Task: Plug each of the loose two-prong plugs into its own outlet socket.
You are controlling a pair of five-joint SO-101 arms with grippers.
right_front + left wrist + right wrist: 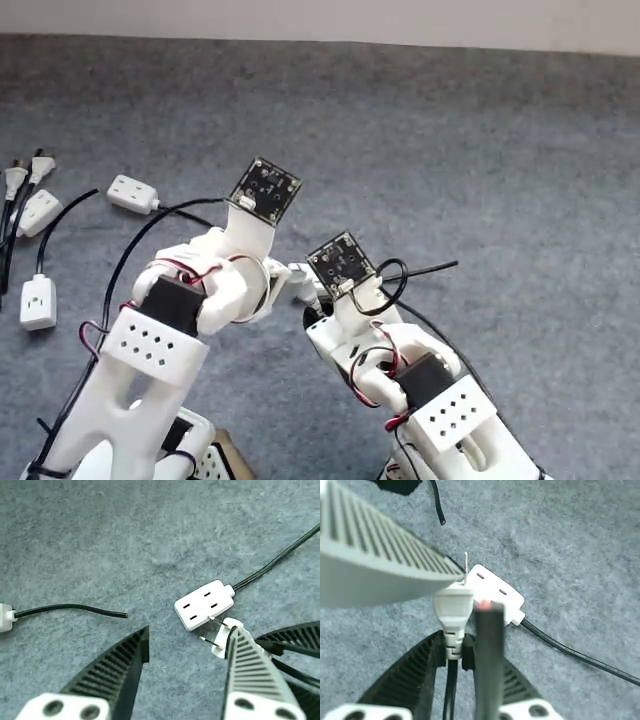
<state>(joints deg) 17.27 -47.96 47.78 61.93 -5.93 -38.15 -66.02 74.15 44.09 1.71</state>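
Note:
A white two-prong plug (pixel 452 607) sits in my right gripper (pixel 453 647), which is shut on its neck, black cord trailing back. Its prongs (pixel 212 630) point past the edge of a white outlet socket (pixel 205 604) lying on the grey carpet, with the tips held above it, not lined up with the socket's face. The same socket (pixel 497 592) lies below the plug. My left gripper (pixel 190 632) hangs open over the socket and touches nothing; one of its fingers (pixel 250 665) stands next to the plug. Both arms meet at the carpet's middle (pixel 300 280).
At the far left lie more white sockets (pixel 132 193) (pixel 38 300) and two loose plugs (pixel 28 170) on black cords. A cut cable end (pixel 122 614) lies near the left gripper. A black cord (pixel 580 655) runs off from the socket.

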